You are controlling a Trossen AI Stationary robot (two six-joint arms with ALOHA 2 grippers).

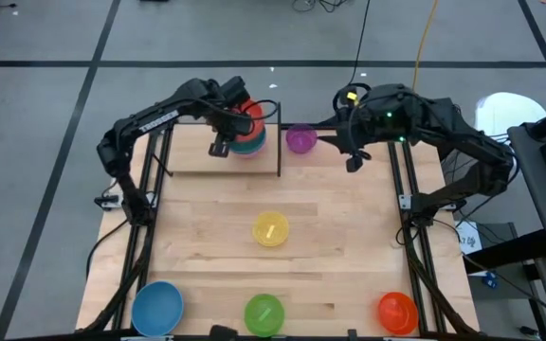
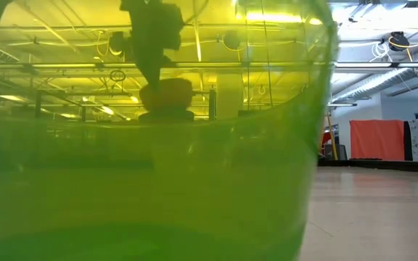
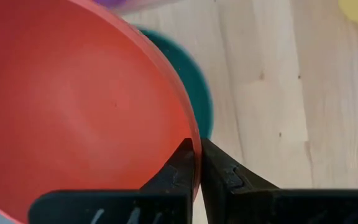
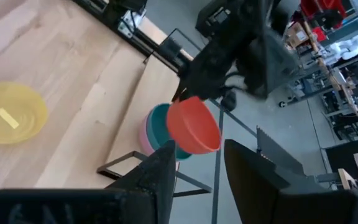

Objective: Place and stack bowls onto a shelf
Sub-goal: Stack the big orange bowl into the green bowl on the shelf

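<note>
Nearest the front table edge stand the blue bowl [image 1: 156,308], green bowl [image 1: 263,314] and orange bowl [image 1: 397,311], well apart in a row. The green bowl [image 2: 144,167] fills most of the low view, with a tinted outline of an arm and stacked bowls behind it. Mid-table sits the yellow bowl [image 1: 271,229], alone.

At the far edge lies the shelf [image 1: 218,161], its black frame on the left half of the table. The left gripper [image 3: 197,163] is closed on the rim of the red bowl [image 3: 73,99], one finger on each side of the wall. That bowl hangs tilted over the teal bowl [image 4: 161,127], which is nested in the pink bowl [image 4: 145,138] on the shelf; only the right wrist view shows this tilt and the stack order from the side. The purple bowl [image 1: 300,139] rests just beside the shelf's right end.

The right gripper [image 4: 197,163] hovers near the purple bowl, fingers apart and holding nothing
</note>
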